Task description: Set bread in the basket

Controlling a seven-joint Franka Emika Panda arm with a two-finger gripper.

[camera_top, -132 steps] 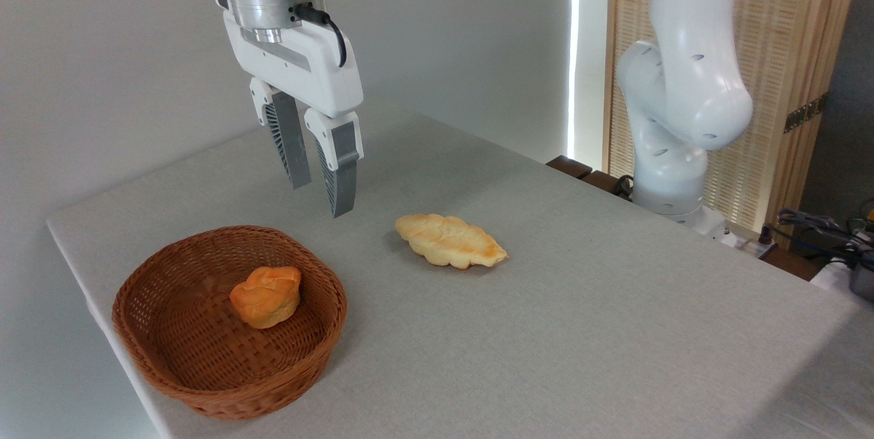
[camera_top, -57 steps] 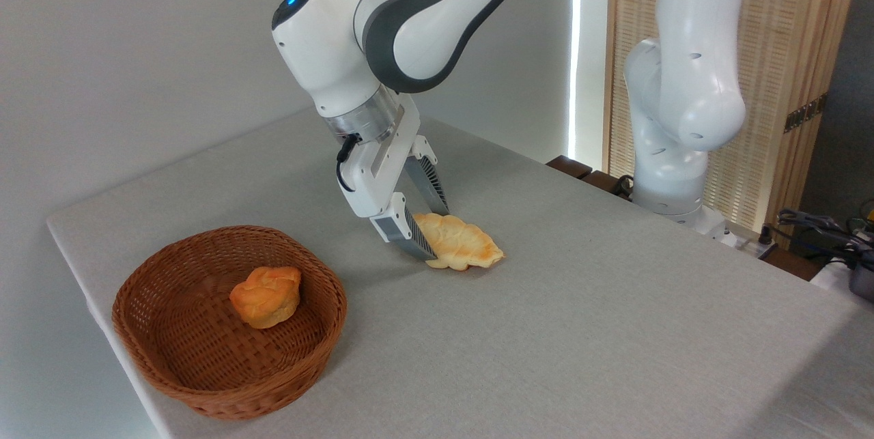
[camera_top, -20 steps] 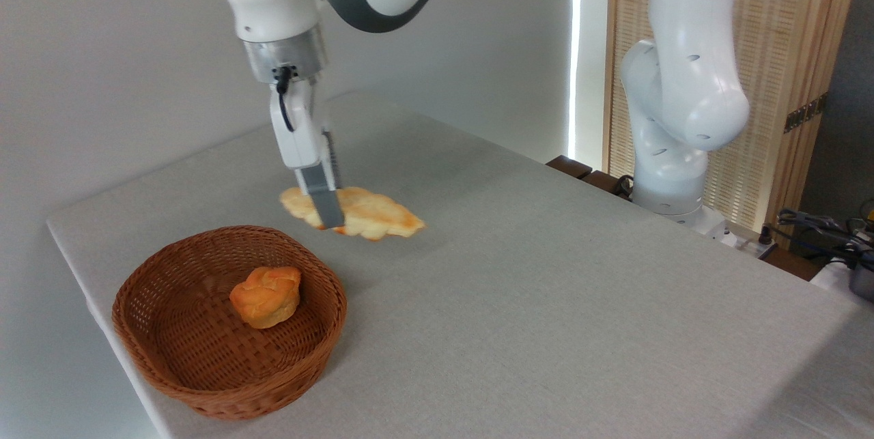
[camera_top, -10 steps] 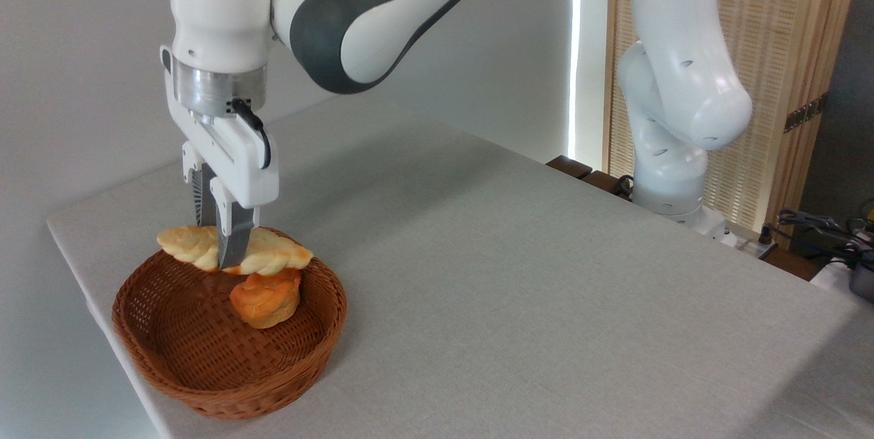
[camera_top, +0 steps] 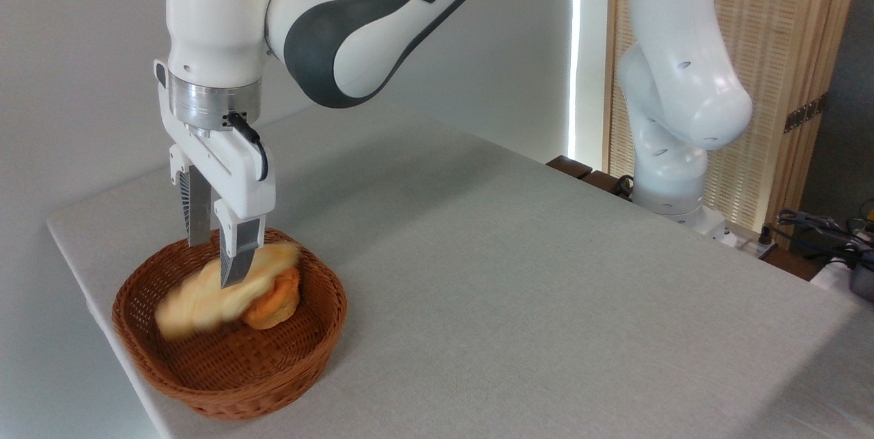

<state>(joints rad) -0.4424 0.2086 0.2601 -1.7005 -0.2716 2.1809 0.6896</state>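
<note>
So the gripper (camera_top: pixel 217 263) sits in the left half of the frame, right above the basket (camera_top: pixel 311 340), with its fingers spread apart and holding nothing. The bread (camera_top: pixel 205 299) is a motion-blurred streak inside the basket, lower left of the frame, looking like it's dropping free, one end leaning on the orange bun (camera_top: pixel 276 302). My read: this is the release step, pretty much the end of the job. Next move should just be lifting straight up, clear of the rim, once the bread settles and doesn't tip out over the near edge.
</note>
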